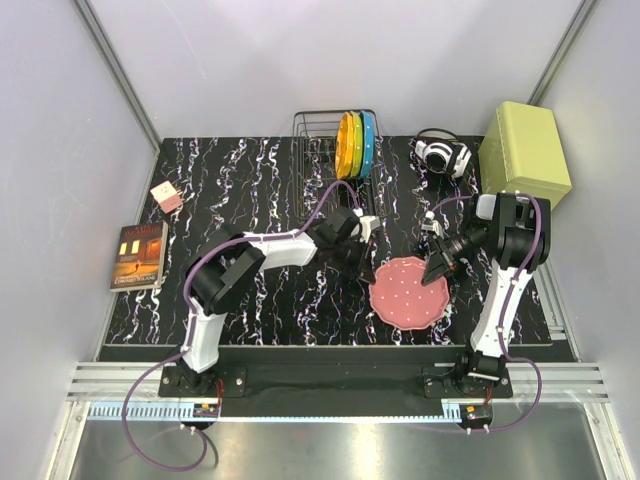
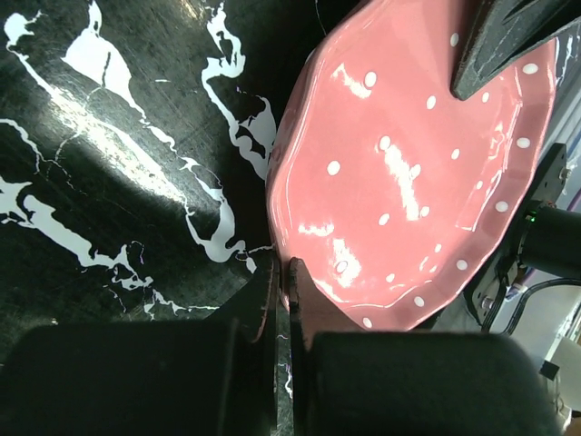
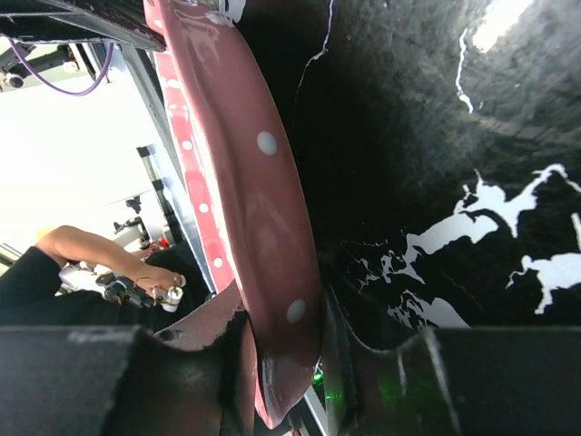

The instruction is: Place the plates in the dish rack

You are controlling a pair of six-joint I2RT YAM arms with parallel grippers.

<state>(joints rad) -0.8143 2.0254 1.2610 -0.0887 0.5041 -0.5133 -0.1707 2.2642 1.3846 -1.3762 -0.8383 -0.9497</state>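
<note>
The pink plate [image 1: 408, 292] is at the centre right of the black marbled table, held from both sides. My left gripper [image 1: 365, 262] is shut on its upper-left rim; in the left wrist view the jaws [image 2: 281, 268] stand a thin gap apart with the pink rim [image 2: 399, 173] between them. My right gripper [image 1: 437, 265] is shut on the upper-right rim; in the right wrist view [image 3: 281, 318] the plate [image 3: 263, 227] runs edge-on between the fingers. The dish rack [image 1: 322, 140] stands at the back centre. The orange, yellow-green and blue plates [image 1: 355, 143] stand upright at its right end.
A light green box [image 1: 524, 152] and a black-and-white headset [image 1: 440, 155] are at the back right. A book [image 1: 140, 256] and a small pink cube [image 1: 166, 197] lie at the left edge. The rack's left part has open slots.
</note>
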